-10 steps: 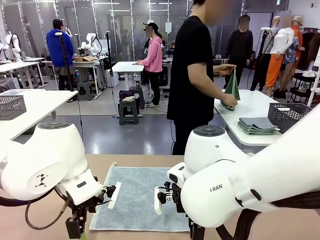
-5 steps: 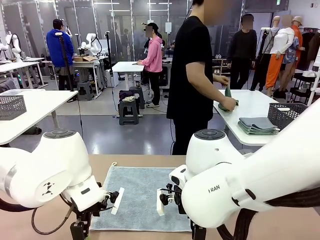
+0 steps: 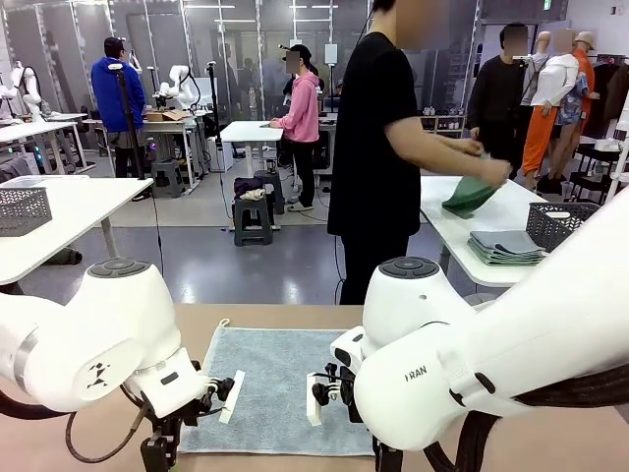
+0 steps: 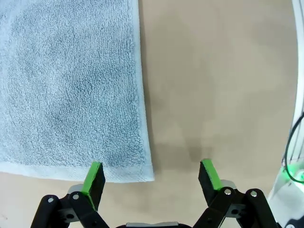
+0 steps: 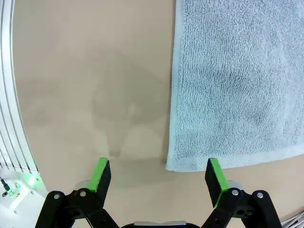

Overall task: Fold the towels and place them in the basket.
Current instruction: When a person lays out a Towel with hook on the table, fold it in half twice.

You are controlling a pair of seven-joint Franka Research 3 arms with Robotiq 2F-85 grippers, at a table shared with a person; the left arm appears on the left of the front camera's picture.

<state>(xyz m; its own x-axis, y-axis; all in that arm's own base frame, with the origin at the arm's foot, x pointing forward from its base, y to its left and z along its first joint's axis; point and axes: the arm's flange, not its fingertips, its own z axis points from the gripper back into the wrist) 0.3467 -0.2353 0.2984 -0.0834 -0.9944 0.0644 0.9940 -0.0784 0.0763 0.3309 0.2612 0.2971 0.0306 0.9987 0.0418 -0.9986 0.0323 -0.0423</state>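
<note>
- A light blue towel [image 3: 275, 388] lies spread flat on the tan worktop [image 3: 285, 315], midway between its left and right edges.
- The left gripper [image 4: 152, 173] hangs above the towel's near left corner, jaws wide apart and empty, with the corner between its pads.
- The right gripper [image 5: 157, 170] is also spread wide and empty, above the near right corner.

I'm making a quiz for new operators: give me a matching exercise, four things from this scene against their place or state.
1 light blue towel
2 green cloth
3 folded stack
4 left pincer

a in a person's hands
b open, at a towel corner
c flat on the tan table
d beside a dark basket

Pairs: 1-c, 2-a, 3-d, 4-b
</note>
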